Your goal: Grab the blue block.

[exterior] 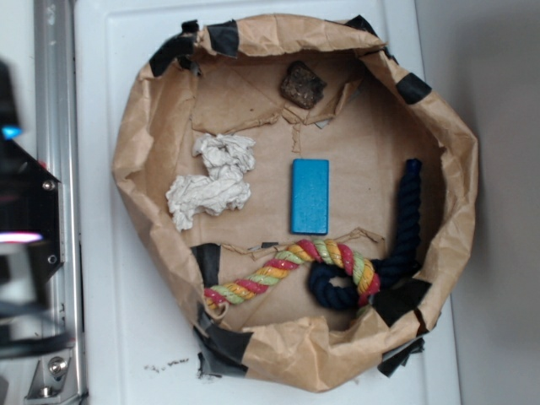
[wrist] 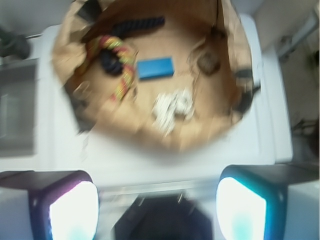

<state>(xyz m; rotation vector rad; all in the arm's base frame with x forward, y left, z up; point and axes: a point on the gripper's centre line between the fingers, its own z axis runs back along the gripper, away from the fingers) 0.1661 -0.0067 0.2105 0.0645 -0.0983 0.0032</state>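
Far ahead of the fingers [wrist: 157, 205], inside a round nest of brown paper [exterior: 460, 169], lies the blue block [exterior: 310, 197]. It lies flat on the paper floor, near the middle, and nothing touches it. The wrist view is blurry, but the block shows there too as a bright blue bar [wrist: 155, 68].

Two fingers [wrist: 241, 207] show at the bottom of the wrist view, one on each side. They stand wide apart with a big gap between them, and they hold nothing. They hang over the white worktop [exterior: 110, 337], outside the paper nest and well away from the block.

Beside the block, on one side, sits a crumpled white cloth [exterior: 213, 180]. On the other side runs a dark navy rope [exterior: 395, 245], which curls into a knot. A rope with red, yellow and green stripes [exterior: 287, 268] loops through that knot and lies just past one short end of the block. Past the other short end, near the paper wall, sits a small rough brown cube [exterior: 303, 83]. Pieces of black tape [exterior: 222, 37] hold the paper rim in places.
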